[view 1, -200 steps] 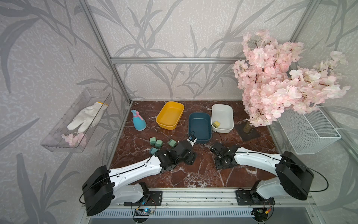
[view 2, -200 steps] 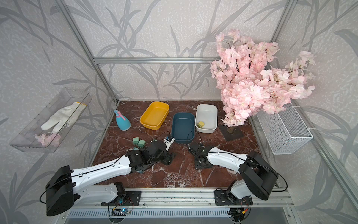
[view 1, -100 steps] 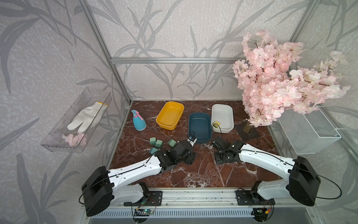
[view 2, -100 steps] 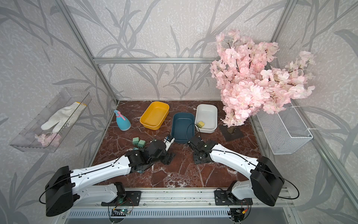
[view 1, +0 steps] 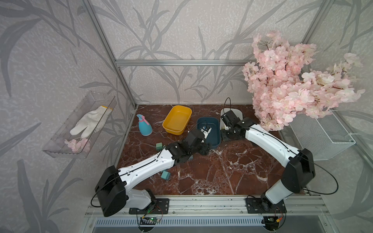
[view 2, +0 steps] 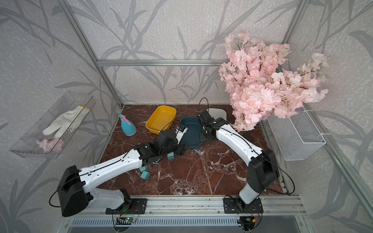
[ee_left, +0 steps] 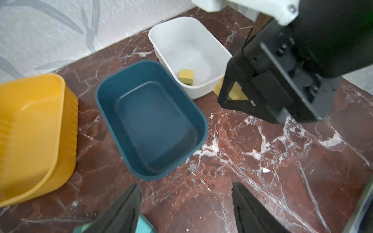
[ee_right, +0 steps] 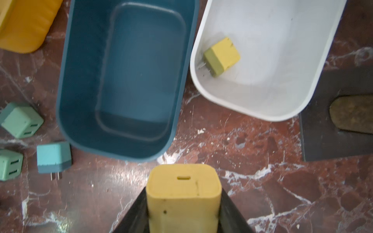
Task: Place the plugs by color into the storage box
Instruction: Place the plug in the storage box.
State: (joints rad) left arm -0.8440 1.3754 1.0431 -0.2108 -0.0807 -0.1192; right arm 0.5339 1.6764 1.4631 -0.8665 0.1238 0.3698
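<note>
Nearest the arm bases, at the tabletop's [view 2: 201, 171] 7 o'clock, two teal plugs [view 2: 145, 176] lie against the left forearm. A third [view 2: 171, 155] sits beside its wrist.

The left pincer [ee_left: 185, 209] stands with its fingers apart and nothing clamped. A teal plug [ee_left: 144, 226] peeks in just beside one finger. The left arm is higher and farther forward than it was a second ago, at 6 o'clock of the dark blue box [ee_left: 101, 100].

The right pincer [ee_right: 183, 213] is clamped on a yellow plug [ee_right: 182, 181], whose end face carries one small slot. A second ago this pincer was low near the tabletop's centre. It has since swung out to about 1 o'clock and holds the plug clear of the marble, short of the box ends.

From there the white box [ee_right: 302, 80] lies at 1 o'clock, with a second yellow plug [ee_right: 222, 55] inside near its wall. The dark blue box stands at the pincer's 11 o'clock. Two green plugs [ee_right: 22, 121] and a teal plug [ee_right: 53, 157], prongs showing, lie at 9 o'clock of that box.

Farther out are the yellow box [view 1: 177, 121] at 11 o'clock and a spray bottle [view 1: 145, 126] at 10.
</note>
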